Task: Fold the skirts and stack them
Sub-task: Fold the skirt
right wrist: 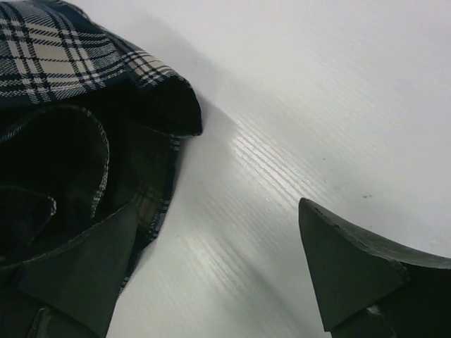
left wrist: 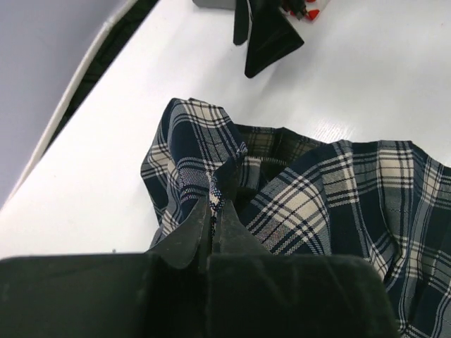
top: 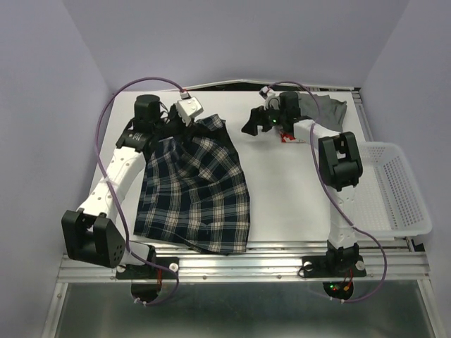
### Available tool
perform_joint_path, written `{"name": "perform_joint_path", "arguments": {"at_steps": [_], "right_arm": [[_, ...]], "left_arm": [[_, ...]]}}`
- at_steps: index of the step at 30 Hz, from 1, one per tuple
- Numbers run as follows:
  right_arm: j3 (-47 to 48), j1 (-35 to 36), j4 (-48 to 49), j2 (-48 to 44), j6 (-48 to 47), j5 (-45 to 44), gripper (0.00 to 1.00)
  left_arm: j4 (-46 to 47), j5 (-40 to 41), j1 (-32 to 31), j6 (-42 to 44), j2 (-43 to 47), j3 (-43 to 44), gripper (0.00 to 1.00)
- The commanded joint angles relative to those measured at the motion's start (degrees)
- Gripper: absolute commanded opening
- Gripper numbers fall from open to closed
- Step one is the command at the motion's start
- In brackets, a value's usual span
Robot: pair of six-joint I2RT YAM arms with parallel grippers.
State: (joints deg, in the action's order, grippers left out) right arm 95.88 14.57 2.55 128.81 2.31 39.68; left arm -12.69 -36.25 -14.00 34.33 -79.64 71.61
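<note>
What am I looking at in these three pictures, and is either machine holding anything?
Two robot arms are bolted at the near edge of a table. The overhead picture shows both, left arm and right arm; the other two come from a camera on each wrist, looking along its jaws. A plaid skirt lies spread on the table; a grey skirt and a scrap of red-printed cloth sit at the far side, a basket at the right. The left jaws are shut on the plaid skirt's edge. The right jaws stand open beside it, holding nothing.
</note>
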Motion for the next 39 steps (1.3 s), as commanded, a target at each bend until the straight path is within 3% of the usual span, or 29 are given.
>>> {"name": "perform_joint_path", "arguments": {"at_steps": [1,6,12,14,15,16,17,18,19,20,27,29,32,35,36,37,38,39], "right_arm": [[0.36,2.39,8.62,-0.32,-5.82,7.77,1.00],[8.36,7.75,5.01,6.35,-7.66,7.44,1.00],[8.44,10.83,14.50,10.13,-6.88,-10.38,1.00],[11.08,10.83,16.00,11.63,-7.40,-11.20,1.00],[12.22,10.83,15.82,13.20,-7.66,-10.51,0.95],[14.58,10.83,15.21,13.91,-8.19,-10.50,0.65],[15.73,11.35,14.60,14.44,-8.19,-10.68,0.53],[16.88,11.36,13.98,14.97,-7.24,-11.37,0.21],[17.76,11.36,13.63,14.63,-5.49,-12.86,0.04],[17.59,11.36,13.71,13.84,-5.12,-15.22,0.01],[18.19,5.39,12.22,8.47,-0.28,-25.87,0.01],[23.96,4.33,10.56,11.35,-1.51,-26.23,0.01],[30.93,4.33,7.92,14.96,-1.34,-25.97,0.01],[34.65,4.33,7.29,16.12,-0.46,-26.58,0.43],[33.69,4.33,7.30,15.07,-0.81,-26.85,0.59],[32.37,4.33,6.95,12.37,-1.16,-26.76,0.71],[29.31,4.33,5.73,10.77,-1.60,-26.24,0.79],[27.45,3.81,5.11,9.02,-1.60,-24.23,0.81]], "left_arm": [[5.92,-5.84,0.90,-0.32,5.10,-2.62,0.00],[5.05,-6.29,1.61,0.92,7.12,-3.85,0.00],[2.23,-6.90,2.57,2.32,7.83,-3.85,0.00],[2.23,-7.08,2.57,2.06,8.09,-4.29,0.00],[2.66,-6.56,2.57,1.63,8.09,-4.38,0.00],[3.89,-6.47,2.57,0.58,8.01,-4.64,0.00],[4.51,-6.29,2.57,0.04,7.83,-4.64,0.00],[5.38,-5.33,2.57,-0.66,7.66,-4.73,0.00],[7.48,-4.37,2.57,-1.71,6.96,-4.82,0.00],[8.81,-2.27,2.49,-2.94,6.25,-4.90,0.00],[12.33,12.24,-0.67,-7.86,-5.08,-1.40,0.02],[15.57,13.57,-2.77,-8.92,-10.50,1.23,0.17],[16.12,14.45,-4.45,-12.61,-16.06,6.41,0.30],[12.89,9.73,-4.20,-16.30,-21.60,14.50,0.50],[10.34,4.49,-4.02,-15.61,-21.61,17.30,0.59],[8.23,2.35,-3.76,-13.95,-21.09,18.03,0.80],[4.64,0.93,-3.75,-10.54,-18.82,17.95,0.95],[3.47,0.13,-3.67,-9.12,-17.15,16.99,0.97]]}}
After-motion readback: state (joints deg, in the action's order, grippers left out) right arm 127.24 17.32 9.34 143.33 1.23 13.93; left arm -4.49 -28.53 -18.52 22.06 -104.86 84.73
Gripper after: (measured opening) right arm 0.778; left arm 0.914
